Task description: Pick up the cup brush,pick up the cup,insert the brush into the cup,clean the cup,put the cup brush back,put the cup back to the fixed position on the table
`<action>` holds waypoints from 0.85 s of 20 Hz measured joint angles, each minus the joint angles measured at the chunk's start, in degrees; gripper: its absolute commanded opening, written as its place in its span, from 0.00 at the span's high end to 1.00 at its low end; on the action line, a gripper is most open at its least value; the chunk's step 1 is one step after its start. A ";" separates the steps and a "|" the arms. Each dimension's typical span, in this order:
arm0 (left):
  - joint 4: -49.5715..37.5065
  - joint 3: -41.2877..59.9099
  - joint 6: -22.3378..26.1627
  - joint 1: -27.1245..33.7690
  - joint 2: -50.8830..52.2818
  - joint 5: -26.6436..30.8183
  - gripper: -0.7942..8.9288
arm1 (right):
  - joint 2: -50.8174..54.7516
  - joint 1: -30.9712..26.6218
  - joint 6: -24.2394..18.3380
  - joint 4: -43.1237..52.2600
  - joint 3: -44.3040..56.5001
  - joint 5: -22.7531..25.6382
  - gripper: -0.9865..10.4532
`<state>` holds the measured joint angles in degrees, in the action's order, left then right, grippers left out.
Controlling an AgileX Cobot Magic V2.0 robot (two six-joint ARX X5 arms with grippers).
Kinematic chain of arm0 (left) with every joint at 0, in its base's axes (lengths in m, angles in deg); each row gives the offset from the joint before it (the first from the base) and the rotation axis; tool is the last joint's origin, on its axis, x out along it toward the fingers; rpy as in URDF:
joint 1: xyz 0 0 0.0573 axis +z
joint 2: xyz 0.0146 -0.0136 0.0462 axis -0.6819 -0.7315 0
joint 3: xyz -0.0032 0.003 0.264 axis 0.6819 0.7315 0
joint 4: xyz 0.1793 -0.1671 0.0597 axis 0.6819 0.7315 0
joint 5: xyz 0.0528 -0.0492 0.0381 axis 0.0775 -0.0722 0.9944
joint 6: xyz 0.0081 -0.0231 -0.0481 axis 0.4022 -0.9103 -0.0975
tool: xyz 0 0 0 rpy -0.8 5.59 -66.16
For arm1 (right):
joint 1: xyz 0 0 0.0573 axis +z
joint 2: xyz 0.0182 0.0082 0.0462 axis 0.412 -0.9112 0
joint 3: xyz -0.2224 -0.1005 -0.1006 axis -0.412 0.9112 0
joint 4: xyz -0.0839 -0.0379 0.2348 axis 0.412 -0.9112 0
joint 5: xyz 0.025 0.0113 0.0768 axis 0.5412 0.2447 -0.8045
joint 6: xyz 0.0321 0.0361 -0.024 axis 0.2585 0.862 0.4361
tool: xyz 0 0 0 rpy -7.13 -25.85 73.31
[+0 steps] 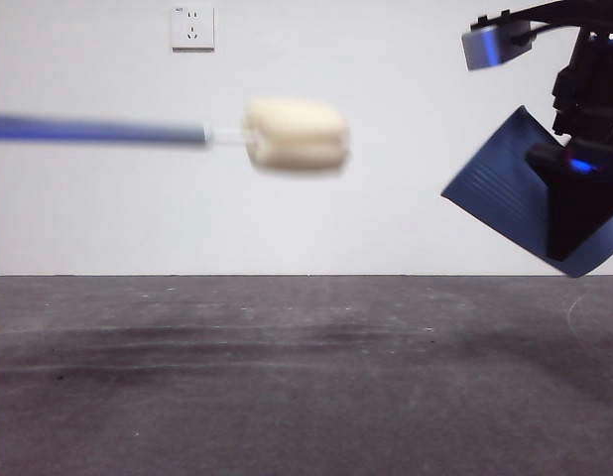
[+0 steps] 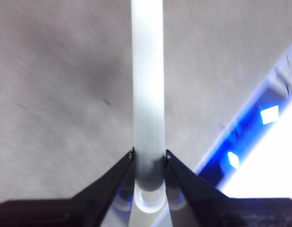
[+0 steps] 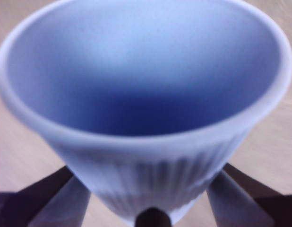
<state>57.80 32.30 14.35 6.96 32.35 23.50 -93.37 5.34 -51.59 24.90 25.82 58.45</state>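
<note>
The left gripper pinches the cup brush handle, sponge head far out ahead. The right gripper clamps the tilted cup, well apart from the sponge. Misaligned, the sponge could jam on the rim.

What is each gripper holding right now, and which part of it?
The left gripper is shut on the cup brush, clamping its grey handle. The right gripper is shut on the cup, gripping its ribbed outer wall near the base.
</note>
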 measured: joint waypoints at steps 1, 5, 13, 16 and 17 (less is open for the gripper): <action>-0.20 0.00 0.66 -0.44 -1.77 -0.24 0.93 | 0.00 0.66 -2.23 0.17 0.00 2.58 0.93; -2.69 0.00 1.66 -3.74 -6.34 -0.50 0.93 | 0.00 3.17 -12.04 -0.96 0.00 11.34 0.93; -5.14 0.00 2.08 -8.85 -9.07 -0.66 0.93 | -2.19 8.02 -23.71 -0.48 -0.04 18.60 0.93; -5.01 0.00 2.08 -8.98 -9.73 -0.66 0.93 | -3.76 9.73 -25.92 1.01 -0.04 20.06 0.93; -5.05 0.00 2.08 -8.98 -10.14 -0.66 0.93 | -4.15 10.47 -26.49 2.23 -0.04 20.15 0.93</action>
<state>52.75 32.30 16.43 -2.02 22.21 22.85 -97.52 15.81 -78.08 27.13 25.77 78.60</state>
